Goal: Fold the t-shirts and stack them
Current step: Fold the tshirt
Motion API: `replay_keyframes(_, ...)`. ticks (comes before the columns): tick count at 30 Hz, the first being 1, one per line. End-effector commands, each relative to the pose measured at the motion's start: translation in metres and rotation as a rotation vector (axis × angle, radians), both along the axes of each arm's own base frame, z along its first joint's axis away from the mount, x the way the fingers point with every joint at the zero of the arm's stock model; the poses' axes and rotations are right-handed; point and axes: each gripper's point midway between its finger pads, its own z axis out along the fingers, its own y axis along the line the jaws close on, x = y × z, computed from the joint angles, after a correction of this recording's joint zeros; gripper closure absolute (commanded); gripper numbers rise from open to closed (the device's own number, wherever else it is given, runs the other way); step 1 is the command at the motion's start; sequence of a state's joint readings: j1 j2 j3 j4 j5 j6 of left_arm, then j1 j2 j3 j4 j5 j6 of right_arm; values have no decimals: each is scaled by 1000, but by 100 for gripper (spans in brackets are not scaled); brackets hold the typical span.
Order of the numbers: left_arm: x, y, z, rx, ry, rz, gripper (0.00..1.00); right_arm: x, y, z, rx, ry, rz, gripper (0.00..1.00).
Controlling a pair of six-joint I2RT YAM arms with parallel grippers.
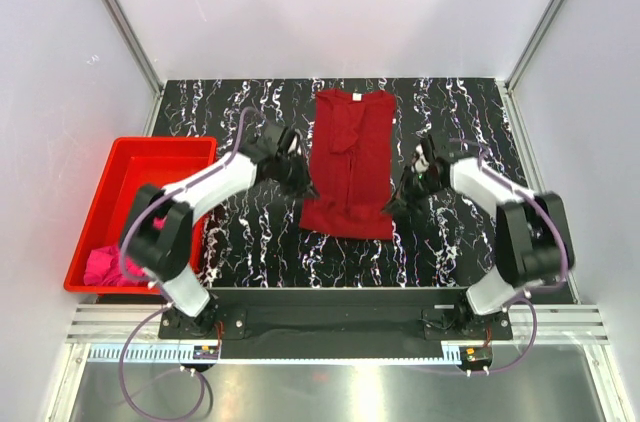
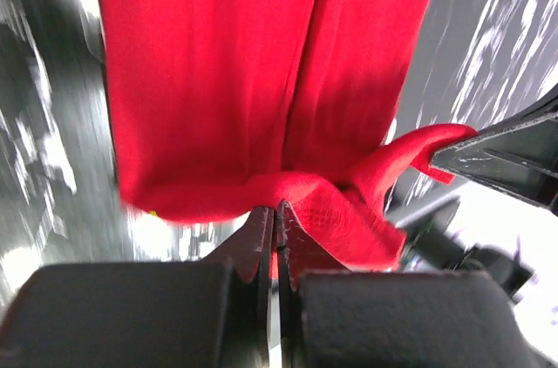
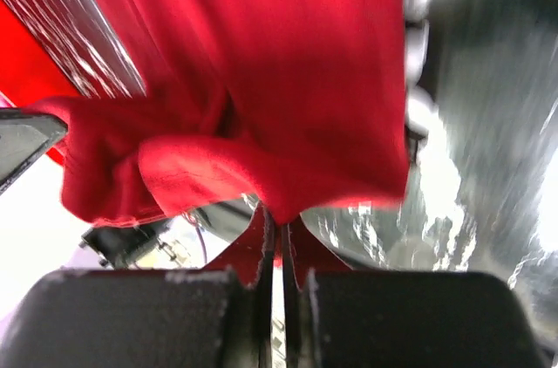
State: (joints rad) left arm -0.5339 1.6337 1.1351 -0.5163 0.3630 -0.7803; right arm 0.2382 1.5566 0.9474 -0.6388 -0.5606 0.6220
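While lying on the tabletop point(image 1: 250, 232), crimson t-shirt point(image 1: 350, 157) is being pinched at its hem corners: left end effector point(image 2: 277, 215) and right end effector point(image 3: 277, 221) both clamping cloth.

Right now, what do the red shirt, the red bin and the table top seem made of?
Red shirt: soft matte cloth, perhaps cotton; it folds and wrinkles. Red bin: rigid, smooth plastic, by its straight moulded walls. Table top: black with white veins, marble-like; real stone or a print, I cannot tell.

crimson tee point(image 1: 347, 157) folded narrow, pink tee point(image 1: 108, 267) bunched in bin point(image 1: 150, 172)
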Motion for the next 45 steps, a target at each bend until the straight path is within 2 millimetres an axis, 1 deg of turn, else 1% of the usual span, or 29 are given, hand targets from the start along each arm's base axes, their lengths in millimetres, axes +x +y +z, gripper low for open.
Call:
replay_keyframes(1,52,-5,19,-26,-69,1,100,38,-15,4,-30,-39,35,100)
replay_keyframes(2,60,-9,10,-30,-40,-5,100,57,-15,5,-26,-44,33,100)
replay_keyframes(3,69,-7,9,-32,-34,8,100,65,-15,5,-23,-43,39,100)
replay_keyframes(4,80,-10,9,-38,-35,13,100,70,-16,5,-25,-32,41,100)
replay_keyframes(5,87,-10,8,-43,-39,20,100,88,-17,6,-25,-45,39,100)
replay_keyframes(7,101,-9,6,-55,-34,38,100,99,-20,5,-31,-35,40,100)
replay_keyframes(8,105,-8,5,-58,-31,42,100,111,-20,4,-25,-37,35,100)
replay_keyframes(10,116,-7,0,-63,-19,58,100,118,-19,5,-7,-30,36,100)
replay_keyframes(11,118,-8,-1,-71,-17,59,100,125,-20,5,-4,-32,32,100)
replay_keyframes(13,129,-8,-3,-81,-17,72,100,131,-21,3,-4,-28,30,100)
replay_keyframes(15,134,-9,-5,-87,-14,77,100,134,-26,3,-2,-22,22,100)
replay_keyframes(16,139,-11,-2,-95,-23,77,100,137,-28,3,-4,-27,17,100)
replay_keyframes(19,144,-11,-7,-98,-12,87,100,147,-32,4,8,-38,7,100)
replay_keyframes(23,152,-4,-7,-97,-17,116,100,156,-34,4,26,-47,6,100)
replay_keyframes(24,154,-1,-10,-96,-11,122,100,157,-34,3,29,-45,7,100)
replay_keyframes(25,157,-2,-9,-103,-13,120,100,160,-35,1,33,-44,6,100)
replay_keyframes(27,161,0,-13,-100,-5,124,100,165,-35,1,40,-43,3,100)
replay_keyframes(28,162,0,-15,-100,-1,125,100,165,-34,-4,42,-33,8,100)
replay_keyframes(34,167,1,-23,-102,16,127,100,172,-35,-9,51,-24,8,100)
replay_keyframes(38,172,5,-21,-98,5,142,100,176,-38,-5,58,-30,1,100)
replay_keyframes(41,178,9,-14,-90,-25,161,100,181,-41,3,57,-50,-9,100)
replay_keyframes(43,182,8,-10,-97,-35,160,100,185,-40,4,60,-58,-12,100)
replay_keyframes(44,183,8,-16,-95,-21,160,100,186,-40,3,66,-51,-13,100)
replay_keyframes(45,186,6,-13,-104,-22,155,100,189,-40,5,69,-57,-12,100)
